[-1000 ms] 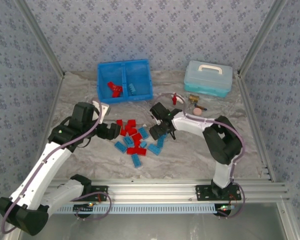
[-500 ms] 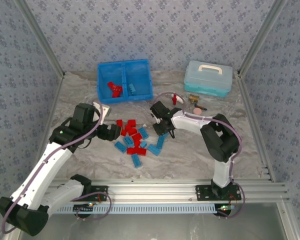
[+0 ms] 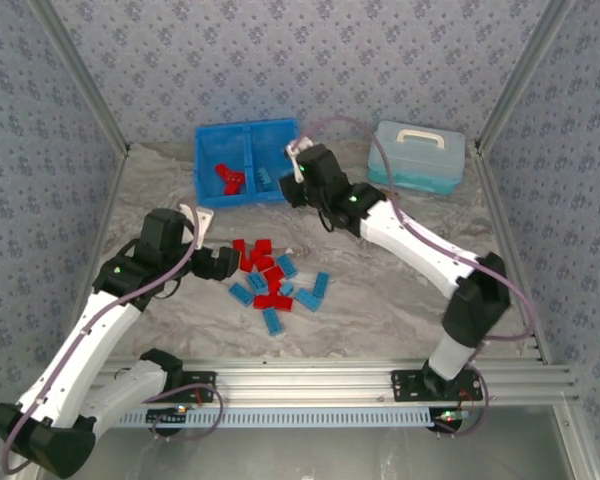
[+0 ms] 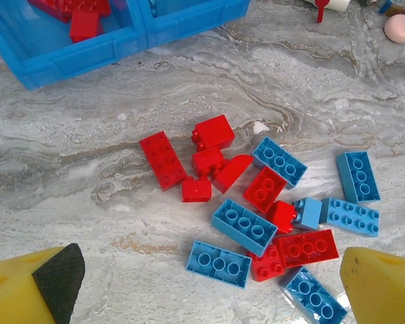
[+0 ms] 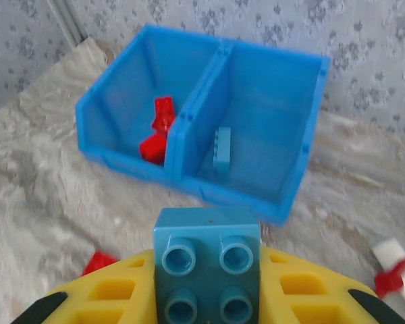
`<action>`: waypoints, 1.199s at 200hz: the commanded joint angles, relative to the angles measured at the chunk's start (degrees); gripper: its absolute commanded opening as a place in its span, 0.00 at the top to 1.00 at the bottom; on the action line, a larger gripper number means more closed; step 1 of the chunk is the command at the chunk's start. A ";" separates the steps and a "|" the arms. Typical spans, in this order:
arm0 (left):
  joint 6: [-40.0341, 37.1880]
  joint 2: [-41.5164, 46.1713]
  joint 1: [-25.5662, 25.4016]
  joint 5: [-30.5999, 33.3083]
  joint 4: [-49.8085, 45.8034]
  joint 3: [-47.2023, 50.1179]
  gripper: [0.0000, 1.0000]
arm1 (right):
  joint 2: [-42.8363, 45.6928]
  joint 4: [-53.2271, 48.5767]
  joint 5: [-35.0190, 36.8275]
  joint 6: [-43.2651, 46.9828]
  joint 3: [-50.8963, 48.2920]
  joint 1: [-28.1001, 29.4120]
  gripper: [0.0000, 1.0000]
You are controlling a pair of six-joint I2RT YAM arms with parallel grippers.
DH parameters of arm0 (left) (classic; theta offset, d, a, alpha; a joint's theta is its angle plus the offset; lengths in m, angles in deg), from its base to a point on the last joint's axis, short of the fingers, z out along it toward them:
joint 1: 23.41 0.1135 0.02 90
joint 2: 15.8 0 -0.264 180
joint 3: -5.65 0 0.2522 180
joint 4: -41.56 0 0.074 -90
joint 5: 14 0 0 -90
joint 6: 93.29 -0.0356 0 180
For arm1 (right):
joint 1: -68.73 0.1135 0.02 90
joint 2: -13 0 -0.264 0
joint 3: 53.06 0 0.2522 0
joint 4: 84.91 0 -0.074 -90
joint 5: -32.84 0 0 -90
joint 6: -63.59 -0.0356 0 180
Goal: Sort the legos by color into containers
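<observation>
Right wrist: right gripper (image 5: 207, 300) pinches a glossy light-blue four-stud lego (image 5: 207, 260).

Left end effector (image 3: 230, 263) spread wide, elbow bent, right end effector (image 3: 293, 181) clamped, arm outstretched

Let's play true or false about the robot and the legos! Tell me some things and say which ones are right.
1. The right claw holds a light blue lego. True.
2. The bin is empty. False: the blue bin has red legos in one compartment and a blue brick in the other.
3. The other claw is squeezing a red lego. False: the left claw is open above the pile, holding nothing.
4. Red and blue legos lie mixed on the table. True.
</observation>
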State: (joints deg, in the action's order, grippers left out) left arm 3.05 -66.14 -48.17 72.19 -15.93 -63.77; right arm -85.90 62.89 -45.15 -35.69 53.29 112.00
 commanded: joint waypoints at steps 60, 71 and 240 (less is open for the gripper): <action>-1.09 8.01 0.67 -9.45 4.52 2.28 0.01 | -41.60 -8.51 3.65 5.46 45.71 -3.20 0.68; -1.13 8.99 0.98 -9.63 4.53 2.58 0.01 | -46.90 -10.88 3.66 6.10 52.88 -3.46 0.68; -1.02 8.31 6.37 -9.81 5.93 3.66 0.01 | -27.42 -13.21 1.70 5.44 34.47 -2.70 0.39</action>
State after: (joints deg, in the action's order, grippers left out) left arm 2.75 -57.93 -42.13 63.14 -11.03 -60.34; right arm -130.18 47.44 -42.83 -30.79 99.11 107.78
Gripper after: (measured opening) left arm 0.993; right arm 0.611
